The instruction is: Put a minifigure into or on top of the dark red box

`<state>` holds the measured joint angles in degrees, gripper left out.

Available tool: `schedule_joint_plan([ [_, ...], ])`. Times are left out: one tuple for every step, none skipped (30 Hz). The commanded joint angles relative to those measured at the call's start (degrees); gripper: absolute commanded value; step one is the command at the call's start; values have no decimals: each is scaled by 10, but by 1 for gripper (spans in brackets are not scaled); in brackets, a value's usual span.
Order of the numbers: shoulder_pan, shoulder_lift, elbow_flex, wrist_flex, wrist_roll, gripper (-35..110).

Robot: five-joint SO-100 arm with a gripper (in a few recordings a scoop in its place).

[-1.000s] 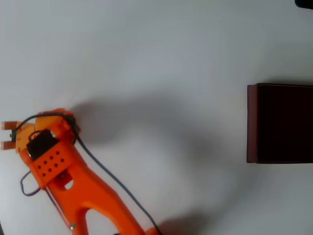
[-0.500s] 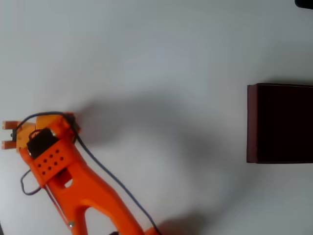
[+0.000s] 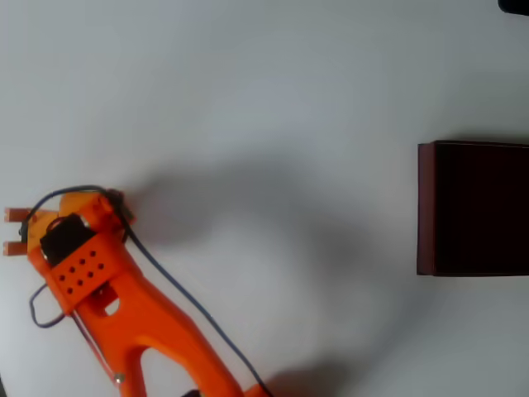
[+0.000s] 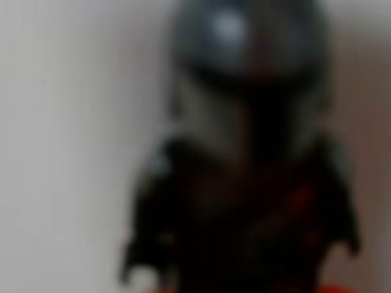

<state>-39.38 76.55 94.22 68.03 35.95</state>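
The orange arm (image 3: 124,322) reached across the white counter (image 3: 273,91) to the far left edge in the overhead view, its jaws (image 3: 12,231) pointing down, slightly apart; whether they clamped anything I could not tell. Up close in the wrist view, the minifigure (image 4: 244,165) stood blurred, rounded grey head above a dark body. The dark red box (image 3: 473,208) sat well apart at the right edge, open.

A plain white counter (image 3: 248,91) carries the scene. The dark red box (image 3: 426,207) sits on it at the right edge of the overhead view, its dark interior facing up.
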Motion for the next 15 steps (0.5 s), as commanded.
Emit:
schedule_joint_plan([
  [-3,51,-43,69,-10,4],
  [4,72,-42,86,-11,4],
  [13,96,-37,100,-14,4],
  [22,123,-28,111,-18,4],
  [33,151,-18,124,-22,4],
  [45,180,-9,138,-26,4],
  [58,211,2,152,-33,4],
  [72,243,11,169,-37,4],
  [87,277,21,184,-41,4],
  [101,312,33,197,-47,4],
  [116,349,49,208,-53,3],
  [131,389,69,213,-57,3],
  [149,432,93,213,-62,3],
  [169,475,118,214,-62,2],
  [189,519,143,214,-64,2],
])
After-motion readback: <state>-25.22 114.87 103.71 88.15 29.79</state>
